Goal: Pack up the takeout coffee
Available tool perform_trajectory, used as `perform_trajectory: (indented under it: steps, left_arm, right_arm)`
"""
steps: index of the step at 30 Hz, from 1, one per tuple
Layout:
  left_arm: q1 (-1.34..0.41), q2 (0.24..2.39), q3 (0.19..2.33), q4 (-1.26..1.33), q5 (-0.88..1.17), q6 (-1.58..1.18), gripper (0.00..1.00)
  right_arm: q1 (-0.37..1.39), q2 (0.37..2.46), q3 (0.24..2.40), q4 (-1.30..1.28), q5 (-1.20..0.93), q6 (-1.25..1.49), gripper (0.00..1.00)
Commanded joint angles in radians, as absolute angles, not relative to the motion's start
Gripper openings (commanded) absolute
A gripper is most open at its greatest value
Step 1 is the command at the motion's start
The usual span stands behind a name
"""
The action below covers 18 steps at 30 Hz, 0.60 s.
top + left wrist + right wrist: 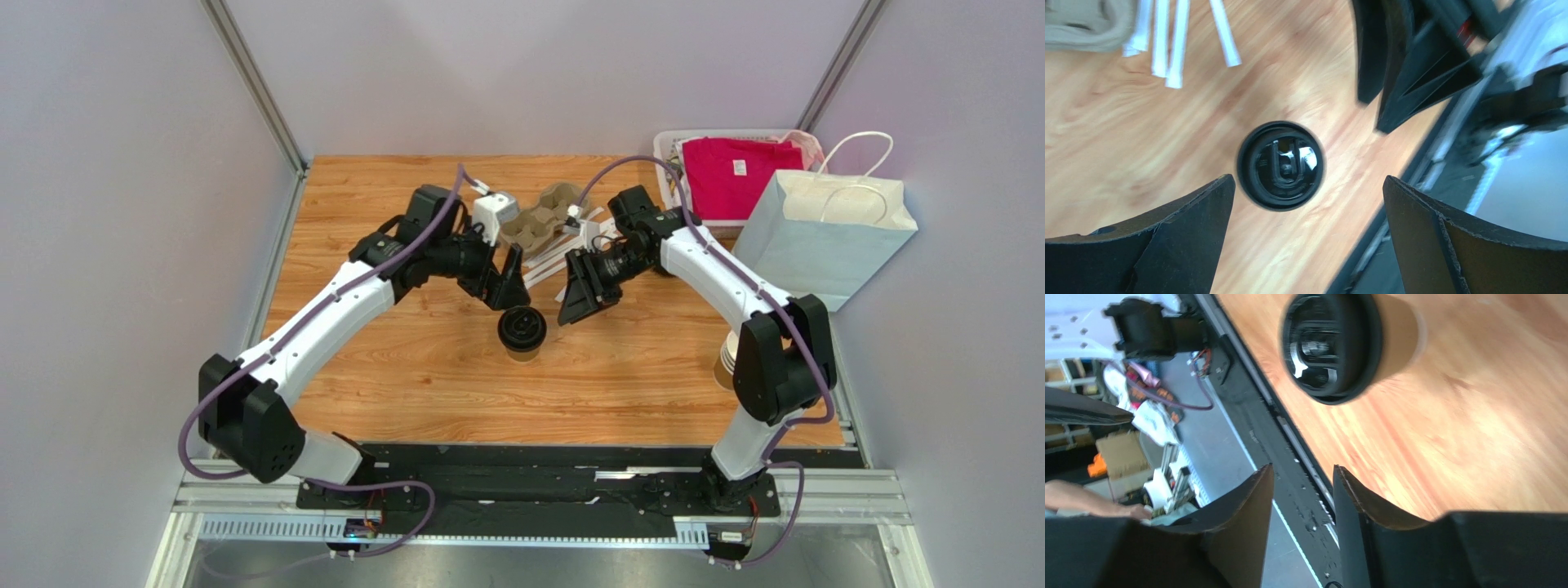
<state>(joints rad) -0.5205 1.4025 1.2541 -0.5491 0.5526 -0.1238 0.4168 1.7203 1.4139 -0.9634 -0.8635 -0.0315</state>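
Observation:
The takeout coffee [523,331], a small kraft cup with a black lid, stands upright on the wooden table near its middle. My left gripper [509,292] hovers just behind and above it, jaws wide open and empty. In the left wrist view the lid [1281,165] lies just ahead of the open left gripper [1308,179], nearer the left finger. My right gripper [577,300] hangs to the cup's right, apart from it. In the right wrist view the cup [1333,346] is far ahead of the right gripper [1303,470], whose jaws stand a narrow gap apart with nothing between them.
A white paper bag [824,233] with handles stands at the right. Behind it is a clear bin with red cloth [734,172]. A pulp cup carrier [546,221] and white straws [577,239] lie at the back. A stack of lidless cups [726,358] stands by the right arm.

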Motion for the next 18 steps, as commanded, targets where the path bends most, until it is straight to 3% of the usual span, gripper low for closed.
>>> perform_trajectory:
  steps: [1, 3, 18]
  left_arm:
    - [-0.638, 1.451, 1.348, -0.782, 0.287, 0.136, 0.99]
    - [-0.695, 1.476, 1.364, -0.802, 0.229, 0.155, 0.99]
    - [-0.779, 1.634, 1.411, -0.773, 0.175, 0.178, 0.98]
  right_arm:
    - [0.367, 1.680, 1.454, -1.003, -0.759, -0.060, 0.51]
    - [0.350, 1.678, 1.459, -1.003, -0.724, -0.058, 0.63]
    - [0.327, 1.698, 1.463, -1.005, -0.724, -0.061, 0.65]
